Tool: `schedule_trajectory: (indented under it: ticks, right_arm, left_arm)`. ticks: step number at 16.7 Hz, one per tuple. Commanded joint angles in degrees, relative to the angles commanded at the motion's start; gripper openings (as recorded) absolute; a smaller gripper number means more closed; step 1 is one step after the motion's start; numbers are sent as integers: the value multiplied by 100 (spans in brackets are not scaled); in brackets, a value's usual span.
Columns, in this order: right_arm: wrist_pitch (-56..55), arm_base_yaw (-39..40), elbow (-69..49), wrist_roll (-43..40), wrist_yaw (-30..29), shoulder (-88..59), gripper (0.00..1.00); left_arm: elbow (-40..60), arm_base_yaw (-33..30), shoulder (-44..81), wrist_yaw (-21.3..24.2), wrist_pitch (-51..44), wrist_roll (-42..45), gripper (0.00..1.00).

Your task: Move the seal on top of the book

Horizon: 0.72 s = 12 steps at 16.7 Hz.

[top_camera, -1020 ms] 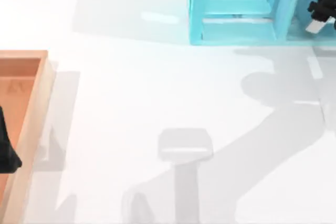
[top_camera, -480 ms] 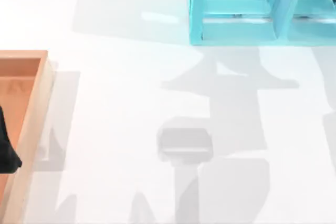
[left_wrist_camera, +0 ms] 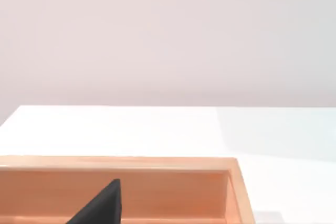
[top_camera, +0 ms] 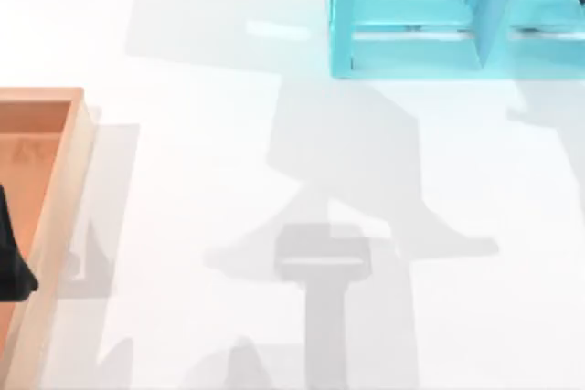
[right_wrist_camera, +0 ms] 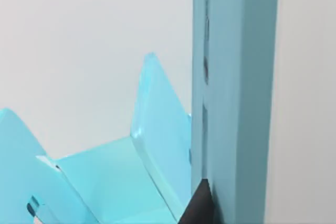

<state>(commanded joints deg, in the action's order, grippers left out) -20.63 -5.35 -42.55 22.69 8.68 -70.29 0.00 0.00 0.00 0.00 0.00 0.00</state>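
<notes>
Right wrist view: a teal slab (right_wrist_camera: pixel 236 93), probably the book, stands beside the turquoise shelf (right_wrist_camera: pixel 110 182); dark pincer tip (right_wrist_camera: pixel 197 205) touches it. Pincer opening: cannot tell. Seal's location unknown. Judgement: seal rigid, light; grip its narrowed top.

Left arm (top_camera: pixel 11 262) parked over wooden tray (top_camera: pixel 55 189).

The shelf unit (top_camera: pixel 439 15) stands upper right of the frame, the tray (top_camera: pixel 55 226) at left edge; a dark shape, perhaps the left gripper (top_camera: pixel 11 258), over the tray.

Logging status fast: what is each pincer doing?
Left pincer: over the tray; grip cannot be told.
Right pincer: by the shelf; cannot be told.
</notes>
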Motion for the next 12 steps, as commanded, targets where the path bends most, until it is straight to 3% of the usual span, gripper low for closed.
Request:
schedule_trajectory:
  ticks: [8,12]
  right_arm:
    - [51,79,61,-57,-46,47,0]
    - [-252,768,-44,-910,-578,-524,0]
  left_arm:
    - [0,0,0,0,0,0,100]
    - [0,0,0,0,0,0,100]
